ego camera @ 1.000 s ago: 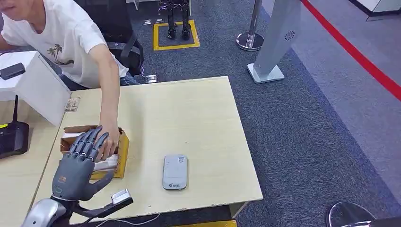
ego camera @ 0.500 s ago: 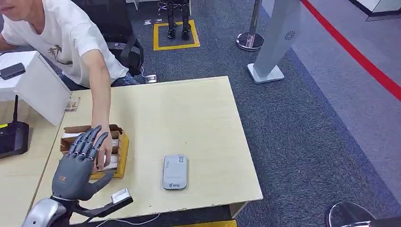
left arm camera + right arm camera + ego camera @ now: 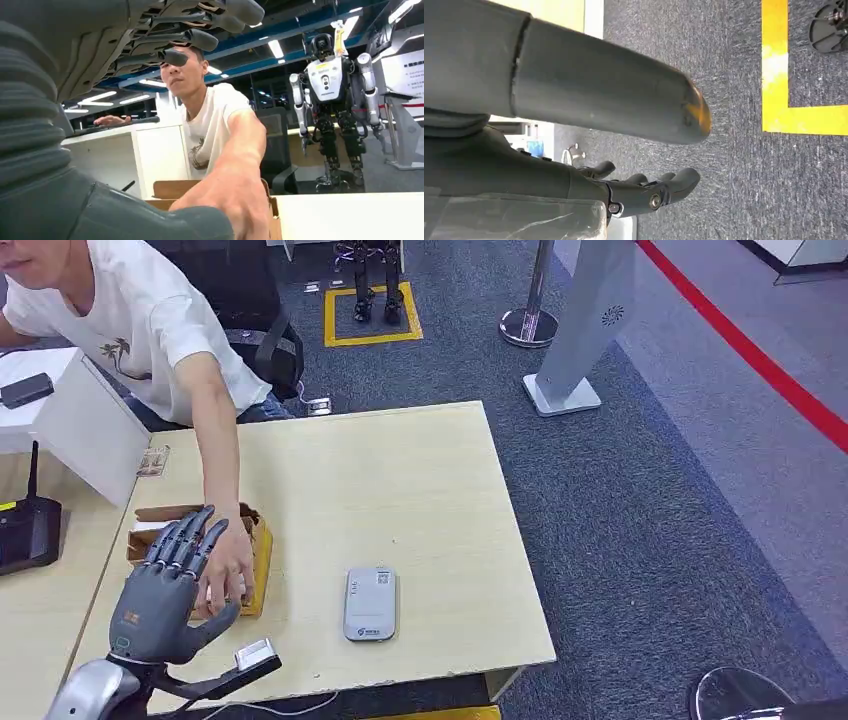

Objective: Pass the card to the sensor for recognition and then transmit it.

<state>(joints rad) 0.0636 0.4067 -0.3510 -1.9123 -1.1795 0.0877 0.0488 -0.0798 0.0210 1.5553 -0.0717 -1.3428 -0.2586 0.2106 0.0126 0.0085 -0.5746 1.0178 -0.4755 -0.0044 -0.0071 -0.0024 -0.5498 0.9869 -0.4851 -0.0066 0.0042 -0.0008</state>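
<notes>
Since a second ago, person's hand (image 3: 228, 575) slid nearer in box (image 3: 259, 558). Left hand (image 3: 168, 590) hovers over box, spread, empty; right hand (image 3: 644, 192) loosely curled, empty. We judge card pickup pending; reader (image 3: 370, 603) beside box.

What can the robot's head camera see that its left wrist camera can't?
Only the head view shows the grey sensor lying flat on the wooden table, and a black box. Only the left wrist view shows the upper body of another humanoid robot standing behind. Both show the left hand, the person's hand reaching into the card box.
</notes>
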